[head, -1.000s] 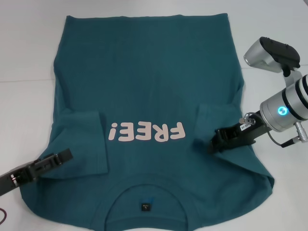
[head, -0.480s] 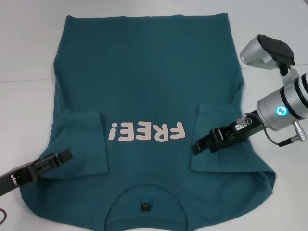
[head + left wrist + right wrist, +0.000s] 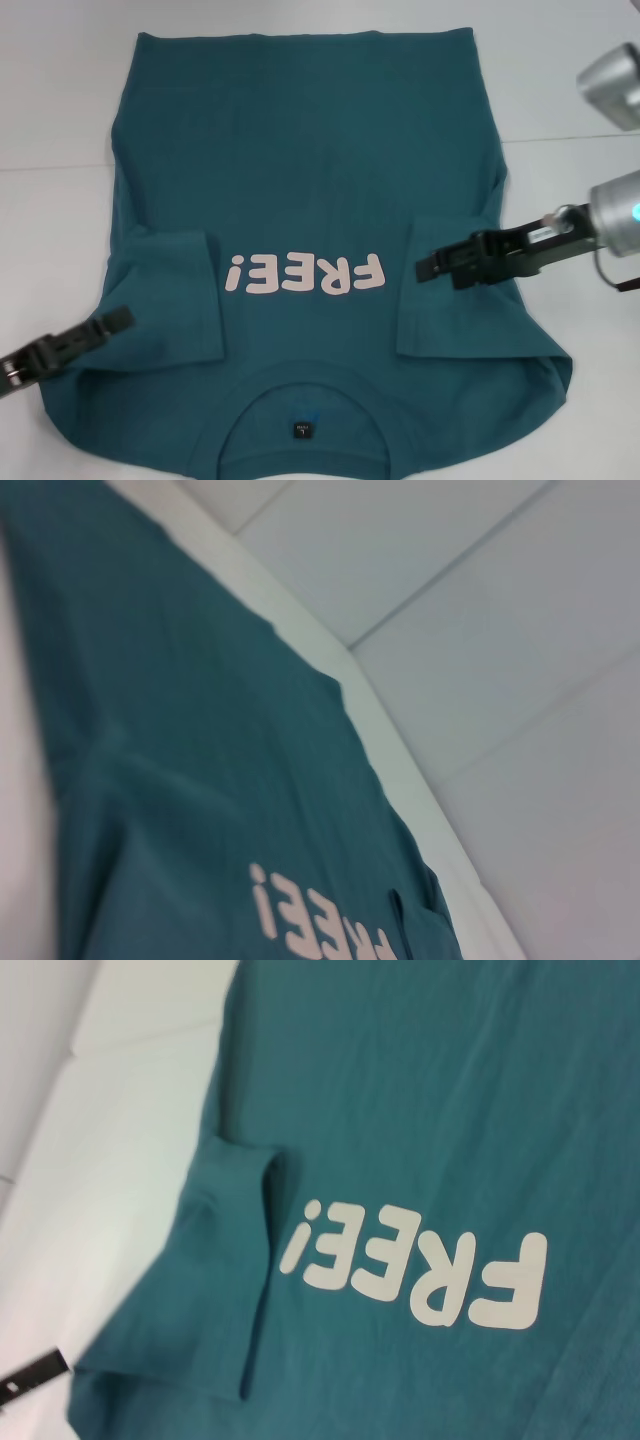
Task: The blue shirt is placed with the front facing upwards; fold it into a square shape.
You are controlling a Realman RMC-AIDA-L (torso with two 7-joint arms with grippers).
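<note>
Both sleeves lie folded inward on the blue shirt (image 3: 300, 180). The right claw (image 3: 425, 268), empty though its opening cannot be told, hovers over the right sleeve beneath it; the left claw (image 3: 122, 318), equally unreadable, sits at the left sleeve's edge. Either could snag a sleeve and undo its fold.

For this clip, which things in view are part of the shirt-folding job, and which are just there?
Part of the job:
- dark teal-blue short-sleeved cotton T-shirt with pale pink FREE! lettering, both sleeves folded inward
- left gripper, at the shirt's left edge
- right gripper, over the folded right sleeve

Just there:
- white table under the shirt
</note>
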